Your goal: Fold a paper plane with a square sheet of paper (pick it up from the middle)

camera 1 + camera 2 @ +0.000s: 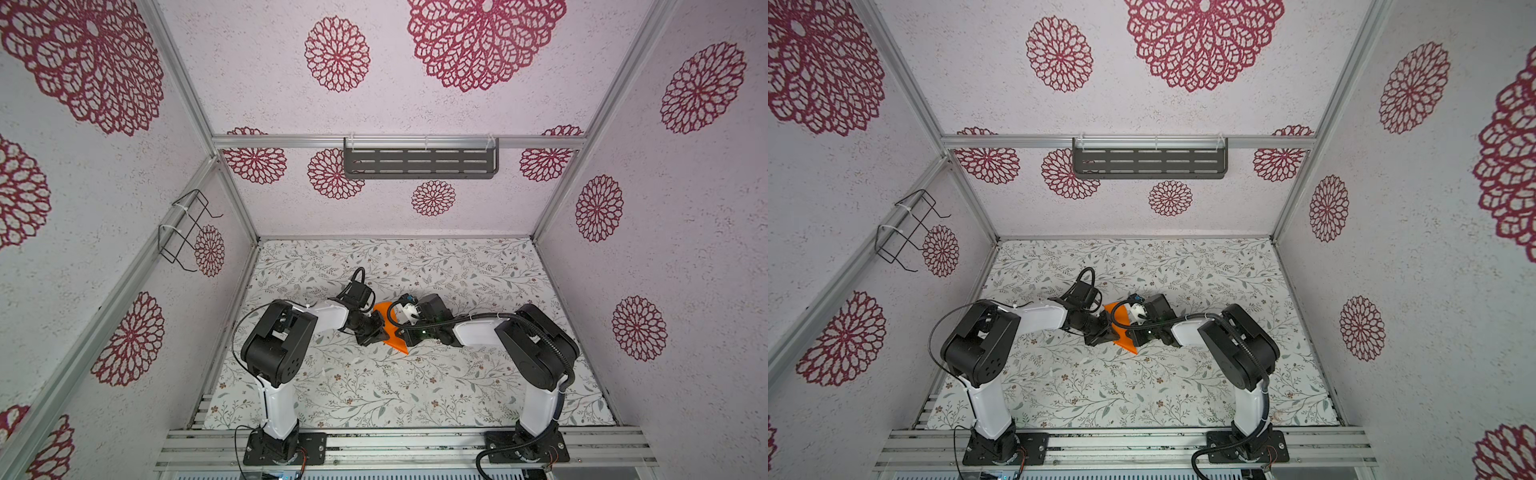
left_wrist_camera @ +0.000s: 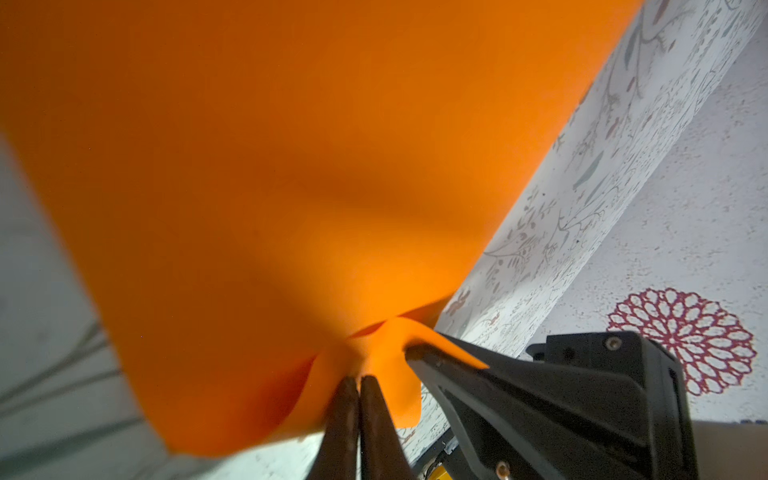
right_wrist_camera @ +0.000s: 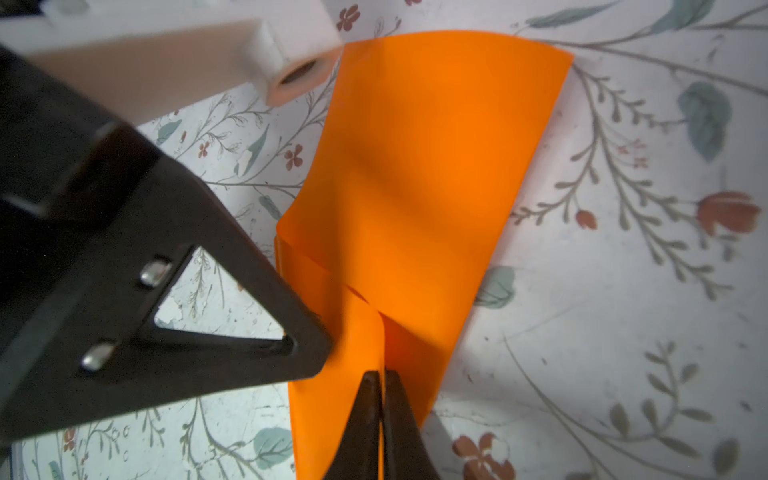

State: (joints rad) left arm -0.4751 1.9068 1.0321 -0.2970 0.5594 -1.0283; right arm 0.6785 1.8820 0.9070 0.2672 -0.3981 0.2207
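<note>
A table (image 1: 374, 395) with a leafy flower print lies between white walls with red rosettes. In both top views the left gripper (image 1: 379, 332) and right gripper (image 1: 402, 332) meet at mid-table, with the orange paper (image 1: 381, 311) curled up between them. The left wrist view shows the left gripper (image 2: 359, 380) pinched tight on a bunched edge of the paper (image 2: 291, 166). The right wrist view shows the right gripper (image 3: 381, 376) clamped on a fold of the paper (image 3: 436, 166), the rest curving away over the table.
</note>
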